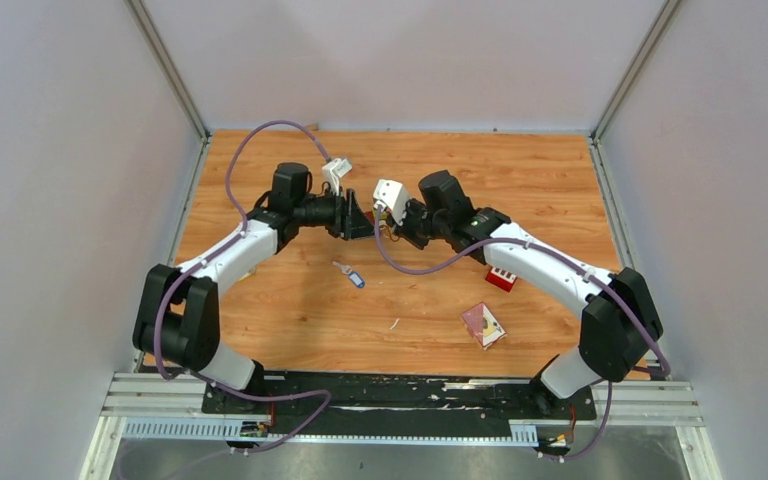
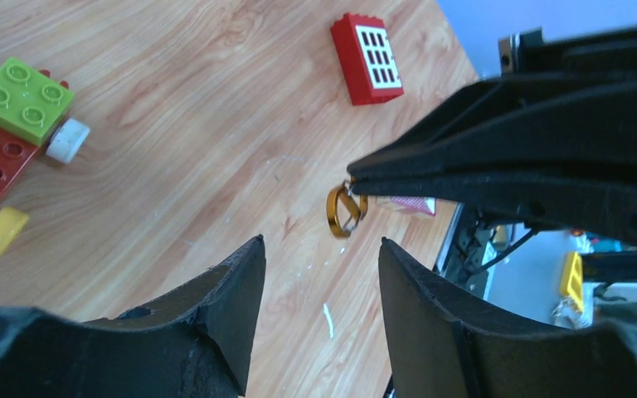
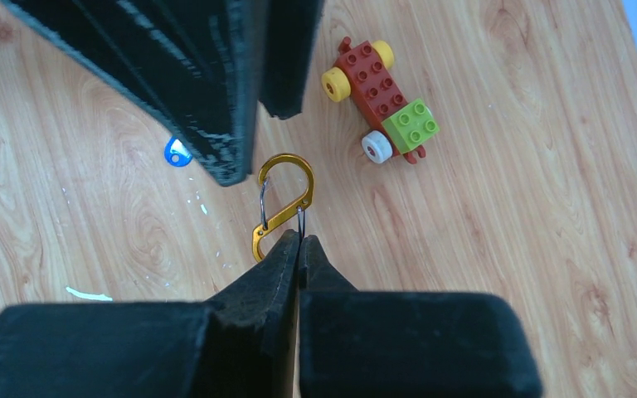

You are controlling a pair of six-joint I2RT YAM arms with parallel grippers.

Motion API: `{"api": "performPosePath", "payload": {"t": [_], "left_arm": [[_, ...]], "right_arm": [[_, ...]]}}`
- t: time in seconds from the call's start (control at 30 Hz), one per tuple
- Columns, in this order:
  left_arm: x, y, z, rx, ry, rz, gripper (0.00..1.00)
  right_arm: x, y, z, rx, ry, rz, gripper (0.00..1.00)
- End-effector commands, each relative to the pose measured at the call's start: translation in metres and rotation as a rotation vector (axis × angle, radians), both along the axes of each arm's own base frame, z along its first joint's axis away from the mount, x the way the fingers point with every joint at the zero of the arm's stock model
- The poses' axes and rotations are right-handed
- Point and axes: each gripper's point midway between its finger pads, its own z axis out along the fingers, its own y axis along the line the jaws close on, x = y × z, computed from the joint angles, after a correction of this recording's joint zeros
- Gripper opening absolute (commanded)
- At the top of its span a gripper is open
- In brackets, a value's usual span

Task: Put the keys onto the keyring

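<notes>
Gold-coloured, S-shaped wire keyring (image 3: 285, 213) was clamped at its lower end between the closed fingertips of the right pincer (image 3: 300, 242). The keyring hung clear of the wooden desk (image 1: 560, 200), with its upper loop pointing towards the left pincer (image 2: 322, 243).

1. Right pincer: clenched on the keyring. No gap showed between its two fingers.
2. Left pincer: released, grasping nothing. In the left wrist view its two fingers (image 2: 240, 307) stood apart, with the keyring just beyond their tips and roughly in line with the gap. The right wrist view showed one fingertip very close to the upper loop of the keyring; actual contact could not be confirmed.
3. Both pincers met tip to tip above the far middle of the desk.
4. Blue-headed key (image 1: 352, 277) lay flat on the desk, nearer the arm bases than the two pincers and apart from the keyring.
5. Toy car (image 3: 379, 98), built from red and green bricks with yellow and white wheels, rested on the desk beneath the two pincers.
6. Red block (image 2: 367, 60) with a white grid panel rested on the desk beside the right arm.
</notes>
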Motion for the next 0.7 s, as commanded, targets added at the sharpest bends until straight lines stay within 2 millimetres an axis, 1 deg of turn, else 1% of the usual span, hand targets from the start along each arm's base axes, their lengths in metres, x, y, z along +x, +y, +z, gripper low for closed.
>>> {"api": "performPosePath", "payload": {"t": [0.0,0.13,0.27,0.57,0.67], "left_arm": [[0.015,-0.018,0.034,-0.116,-0.008,0.001,0.59],[0.02,-0.02,0.028,-0.097,0.002,0.012,0.54],[0.021,-0.021,0.022,-0.08,0.009,0.011,0.47],[0.016,-0.025,0.014,-0.072,0.026,-0.006,0.46],[0.016,-0.027,0.011,-0.073,0.036,-0.006,0.43]], "right_arm": [[0.0,0.004,0.017,0.048,-0.043,0.0,0.0],[-0.001,0.005,0.016,0.052,-0.039,0.003,0.0],[-0.001,0.005,0.018,0.055,-0.04,0.001,0.0],[-0.001,0.004,0.018,0.056,-0.04,-0.003,0.0],[-0.001,0.004,0.017,0.057,-0.038,-0.005,0.0]]}}
